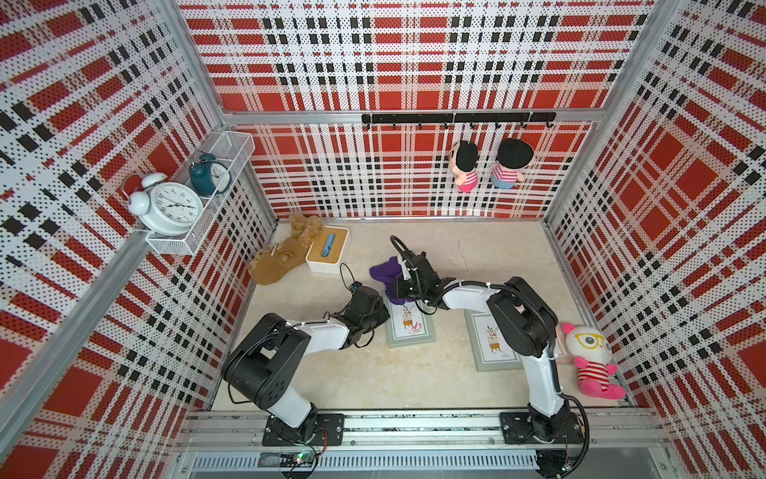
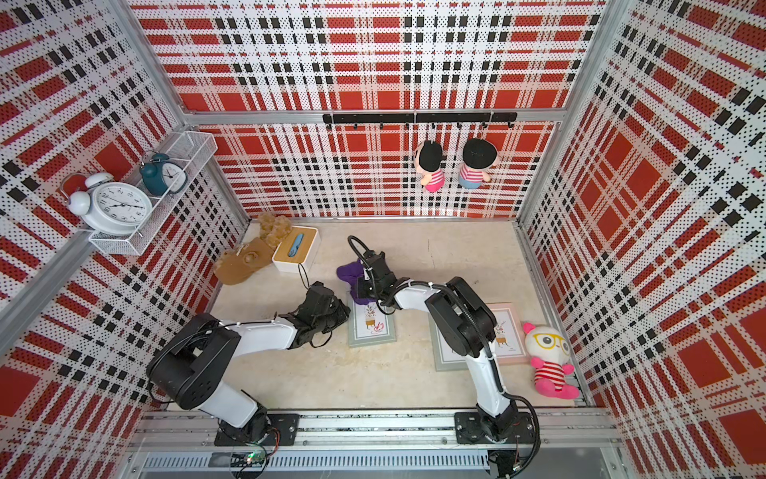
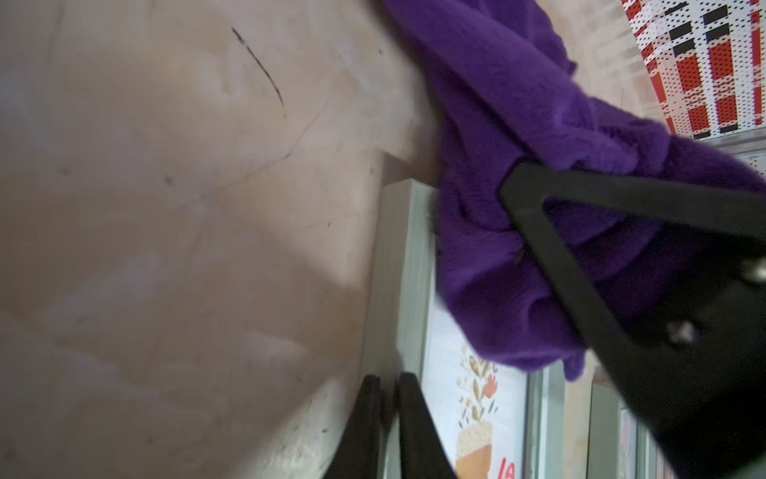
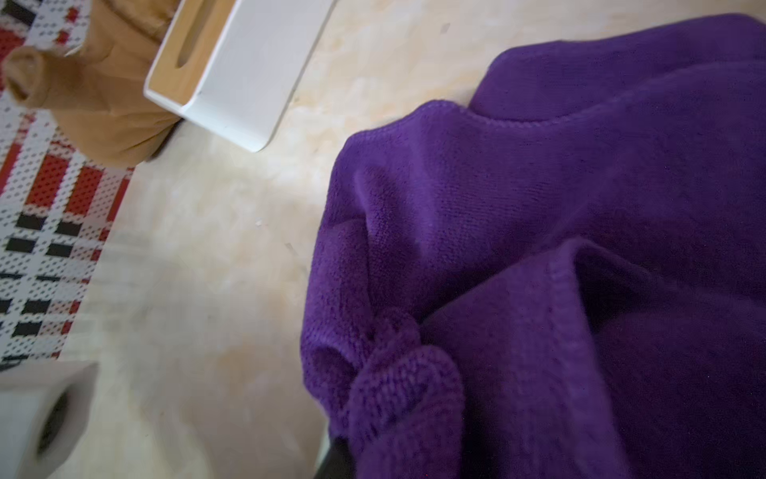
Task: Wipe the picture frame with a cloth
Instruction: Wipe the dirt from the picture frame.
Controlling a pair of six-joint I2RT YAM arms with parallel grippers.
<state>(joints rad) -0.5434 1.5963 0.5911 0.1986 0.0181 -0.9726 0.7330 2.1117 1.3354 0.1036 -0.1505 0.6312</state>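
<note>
One frame (image 1: 411, 329) lies near the middle of the worktop (image 1: 476, 257). The purple cloth (image 1: 383, 271) is bunched over its far end and spills onto the worktop beyond. My right pincer (image 1: 398, 290) is clenched on that cloth, and my left pincer (image 3: 389, 387) is clenched on the frame's left rim.

The cloth (image 4: 539, 199) was fuzzy, matt purple fleece — the tabletop (image 3: 166, 249) smooth, mottled beige, stone-like. The picture frame (image 3: 402, 265) looked matt grey-green; the box (image 4: 253, 70) smooth white plastic, wood-topped.
</note>
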